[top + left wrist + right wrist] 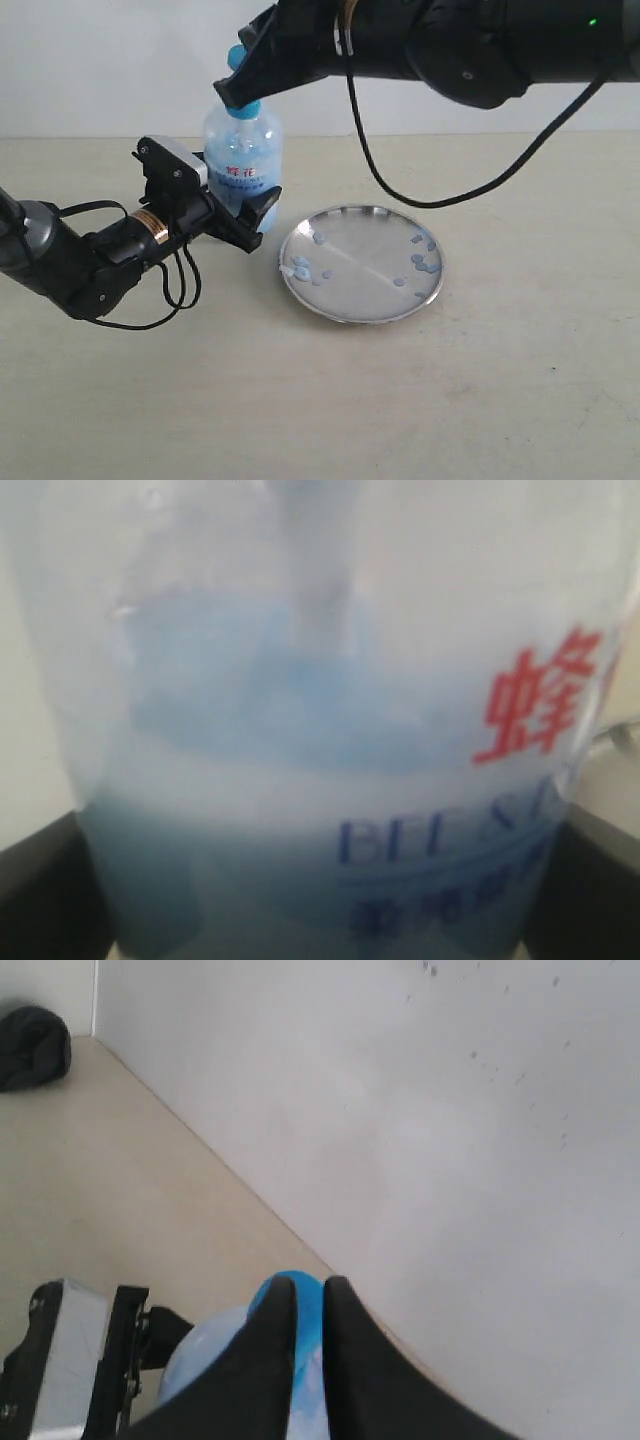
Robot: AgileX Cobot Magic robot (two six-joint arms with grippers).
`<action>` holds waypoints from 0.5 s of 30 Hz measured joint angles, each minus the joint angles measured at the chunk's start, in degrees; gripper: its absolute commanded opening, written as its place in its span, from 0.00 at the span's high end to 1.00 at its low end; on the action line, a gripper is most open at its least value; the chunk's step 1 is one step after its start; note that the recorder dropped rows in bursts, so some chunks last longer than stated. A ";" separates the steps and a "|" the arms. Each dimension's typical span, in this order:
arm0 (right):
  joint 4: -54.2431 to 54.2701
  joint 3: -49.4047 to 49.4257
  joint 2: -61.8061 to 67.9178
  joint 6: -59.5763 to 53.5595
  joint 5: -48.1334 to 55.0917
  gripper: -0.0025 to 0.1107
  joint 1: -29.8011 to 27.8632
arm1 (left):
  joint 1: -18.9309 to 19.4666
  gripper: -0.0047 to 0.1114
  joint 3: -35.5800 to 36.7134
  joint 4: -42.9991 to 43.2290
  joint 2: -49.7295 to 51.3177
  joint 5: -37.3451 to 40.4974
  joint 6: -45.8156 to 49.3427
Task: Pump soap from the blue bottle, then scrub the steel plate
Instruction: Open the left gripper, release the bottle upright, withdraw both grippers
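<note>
The blue bottle [243, 150] stands upright on the table, left of the steel plate [370, 290]. My left gripper [245, 208] is shut on the bottle's lower body; the bottle [300, 730] fills the left wrist view, with dark fingers [40, 890] at both sides. My right gripper [232, 97] comes from above, shut, its tips moving close to the bright blue pump head [247, 108]. In the right wrist view the pump head [308, 1325] shows in the thin slit between the fingers of the right gripper [309, 1285]. Pale blue soap droplets [425, 262] dot the plate.
A black cable [380, 175] loops down from the right arm above the plate's far side. The left arm [70, 265] lies low across the table's left. A white wall [100, 60] runs behind the bottle. A dark bundle [35, 1045] lies in a far corner.
</note>
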 measured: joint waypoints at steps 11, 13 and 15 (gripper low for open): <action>-0.11 8.99 -28.11 -6.40 8.12 0.98 0.00 | 0.00 0.92 0.00 -3.87 0.00 1.55 -8.47; -0.22 13.40 -35.55 -7.61 12.30 0.98 0.00 | 0.00 0.92 0.00 -4.50 0.00 2.36 -13.29; -0.22 18.55 -41.98 -8.01 16.59 0.98 0.00 | 0.00 0.92 -0.11 -4.75 0.00 2.72 -15.94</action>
